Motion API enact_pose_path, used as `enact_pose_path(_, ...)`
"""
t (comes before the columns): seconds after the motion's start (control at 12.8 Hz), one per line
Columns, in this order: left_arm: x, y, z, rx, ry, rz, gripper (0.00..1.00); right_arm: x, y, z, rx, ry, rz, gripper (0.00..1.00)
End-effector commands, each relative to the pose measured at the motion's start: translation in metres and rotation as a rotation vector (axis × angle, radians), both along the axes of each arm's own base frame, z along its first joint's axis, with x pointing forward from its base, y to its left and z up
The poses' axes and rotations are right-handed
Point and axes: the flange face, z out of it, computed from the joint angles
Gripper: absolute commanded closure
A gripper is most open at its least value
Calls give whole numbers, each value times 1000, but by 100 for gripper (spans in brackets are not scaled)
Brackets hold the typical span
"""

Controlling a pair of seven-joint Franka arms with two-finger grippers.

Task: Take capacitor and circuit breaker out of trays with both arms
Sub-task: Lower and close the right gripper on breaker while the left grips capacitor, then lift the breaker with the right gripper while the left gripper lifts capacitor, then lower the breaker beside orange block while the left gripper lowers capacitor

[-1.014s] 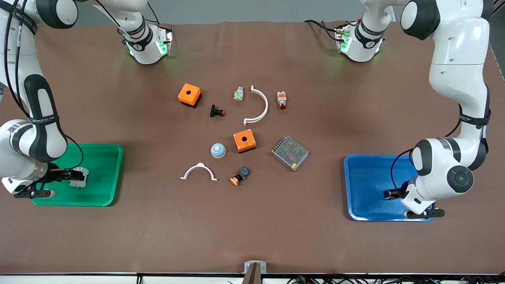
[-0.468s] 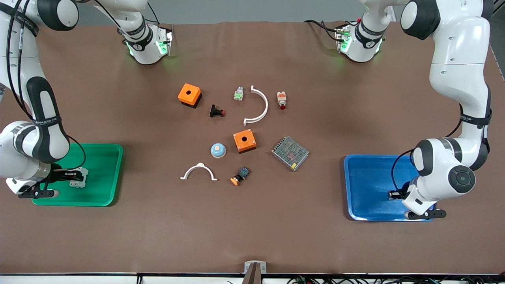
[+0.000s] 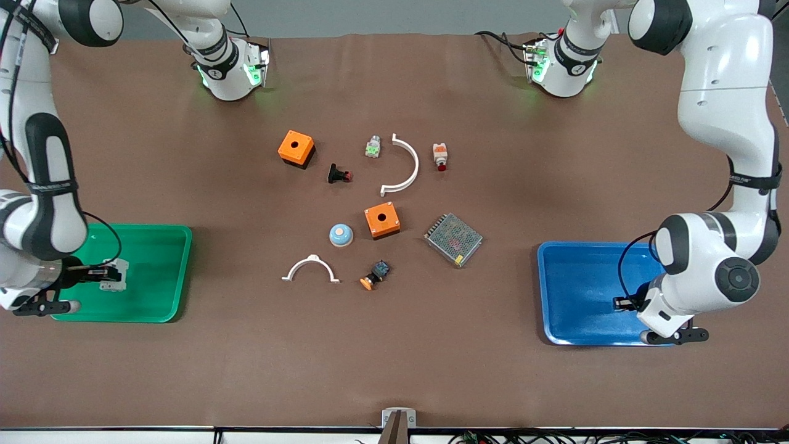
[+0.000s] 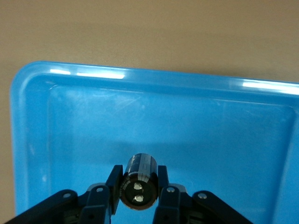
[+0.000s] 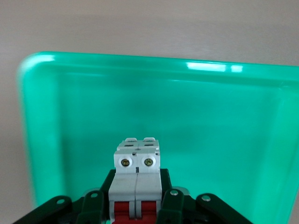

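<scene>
- Left wrist view: left gripper [image 4: 138, 189] is clamped on the capacitor [image 4: 138, 179], one finger on each side of the round black body, silvery terminal end facing the camera. It sits over the floor of the blue tray [image 4: 154, 88].
- Right wrist view: right gripper [image 5: 136, 198] is clamped on the circuit breaker [image 5: 137, 172], fingers on its two flat side faces, red switch just visible low between them. Green tray [image 5: 140, 65] is under it.
- Front view: right gripper [image 3: 102, 273] holds the breaker [image 3: 114, 274] over the green tray [image 3: 166, 271] at the right arm's end of the table; left gripper [image 3: 624, 303] is over the blue tray [image 3: 573, 271] at the left arm's end. Capacitor itself is too small to pick out here.
- Each part is clear of its tray floor.
- Handling, capacitor: likely very light, rigid, smooth sleeve. Round body means line contact only, so it could roll or twist in the jaws. Grip across the mid-body, as now, looks right; keep off the terminals.
- Handling, breaker: rigid plastic block, heavier than the capacitor but still light. Flat parallel sides give a stable hold; keep off the red switch so it doesn't flip.
- Loose parts in the table's middle are well apart from both trays.
</scene>
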Motion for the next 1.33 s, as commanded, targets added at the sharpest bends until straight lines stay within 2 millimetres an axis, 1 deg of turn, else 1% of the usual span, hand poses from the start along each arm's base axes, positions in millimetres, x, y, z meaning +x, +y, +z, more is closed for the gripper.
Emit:
enact_pose_path(0.0,-15,-18,63,-8,35,-13,100,-2,69,100,7,36,-44,100)
enact_pose_path(0.08,-20,-30,77,-17,51,-12,100,-12,92,116,8,60,-75,100)
enact_pose_path(0.16,-26,-45,91,-24,55,4,100,-21,133,130,0,61,-80,99)
enact_pose_path(0.23,-34,-59,99,-33,64,27,100,-34,164,133,-13,62,-112,99)
enact_pose_path(0.31,-44,-76,107,-38,65,49,100,-49,198,130,-21,42,-127,99)
enact_pose_path(0.39,-55,-94,114,-43,67,71,100,-65,230,118,-28,19,-127,99)
enact_pose_path(0.47,-65,-112,120,-47,72,82,100,-80,248,97,-31,19,-126,98)
enact_pose_path(0.55,-77,-128,123,-48,81,92,100,-95,258,80,-30,-18,-138,98)
enact_pose_path(0.62,-89,-146,125,-49,86,104,100,-114,272,55,-29,-29,-129,98)
enact_pose_path(0.7,-103,-169,126,-49,93,128,100,-128,284,39,-25,-34,-135,98)
enact_pose_path(0.78,-114,-190,128,-51,97,151,100,-146,308,25,-29,-43,-161,98)
enact_pose_path(0.86,-127,-219,125,-54,108,177,100,-160,328,13,-37,-50,-186,98)
enact_pose_path(1.01,-148,-267,122,-66,113,236,100,-184,368,-9,-44,-84,-233,98)
enact_pose_path(1.17,-171,-318,111,-66,95,288,100,-195,398,-14,-41,-111,-269,99)
enact_pose_path(1.25,-179,-336,103,-33,80,306,100,-202,412,-17,-44,-110,-277,99)
